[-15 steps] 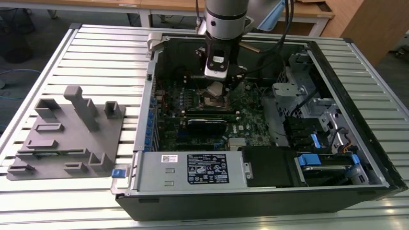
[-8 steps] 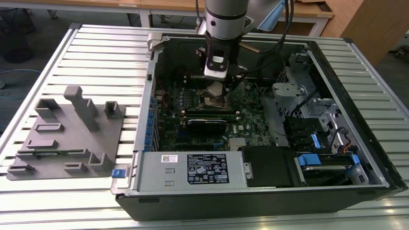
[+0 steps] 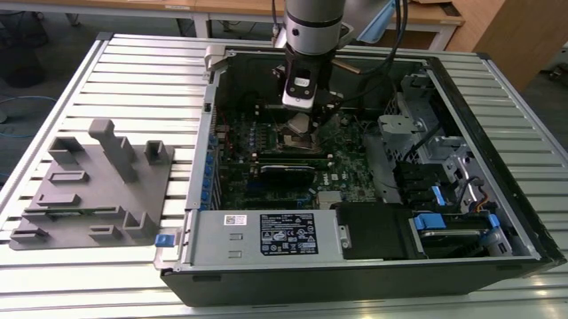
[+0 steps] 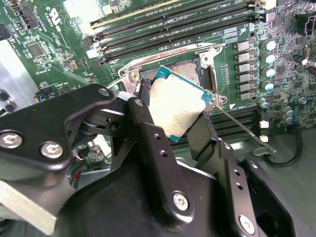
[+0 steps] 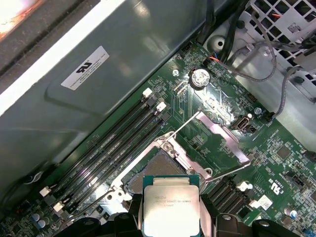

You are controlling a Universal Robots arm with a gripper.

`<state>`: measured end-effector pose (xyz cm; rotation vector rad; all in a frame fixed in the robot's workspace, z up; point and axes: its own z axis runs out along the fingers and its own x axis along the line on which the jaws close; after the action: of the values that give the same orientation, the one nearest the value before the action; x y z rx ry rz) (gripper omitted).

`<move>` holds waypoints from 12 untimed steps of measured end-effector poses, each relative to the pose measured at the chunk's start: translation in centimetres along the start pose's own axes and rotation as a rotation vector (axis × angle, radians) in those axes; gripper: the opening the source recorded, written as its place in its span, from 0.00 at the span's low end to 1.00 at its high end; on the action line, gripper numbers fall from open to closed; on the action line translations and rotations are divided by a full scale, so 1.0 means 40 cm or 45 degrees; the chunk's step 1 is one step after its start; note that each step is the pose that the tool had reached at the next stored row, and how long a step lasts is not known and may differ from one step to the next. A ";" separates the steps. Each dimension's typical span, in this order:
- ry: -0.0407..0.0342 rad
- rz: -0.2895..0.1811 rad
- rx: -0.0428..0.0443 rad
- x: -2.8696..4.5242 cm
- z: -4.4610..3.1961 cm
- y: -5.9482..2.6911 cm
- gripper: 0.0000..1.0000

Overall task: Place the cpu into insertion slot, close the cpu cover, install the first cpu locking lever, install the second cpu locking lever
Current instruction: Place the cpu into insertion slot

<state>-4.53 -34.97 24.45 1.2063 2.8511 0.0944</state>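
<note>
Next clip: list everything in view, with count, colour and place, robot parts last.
table: one, silvery slats
computer case: one, black, open, on table
motherboard: one, green, inside computer case
insertion slot: one, golden-tan field, on motherboard
cpu cover: one, metal frame, hinged open
locking levers: two, thin silvery, swung out
cpu: one, silvery-grey, over insertion slot
fixture block: one, grey, exterior view's left
gripper: one, black, jaws shut on cpu
</note>
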 end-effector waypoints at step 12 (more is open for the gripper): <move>-0.0004 0.006 0.000 0.000 0.000 0.000 0.54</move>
<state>-4.53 -34.97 24.45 1.2128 2.8482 0.0942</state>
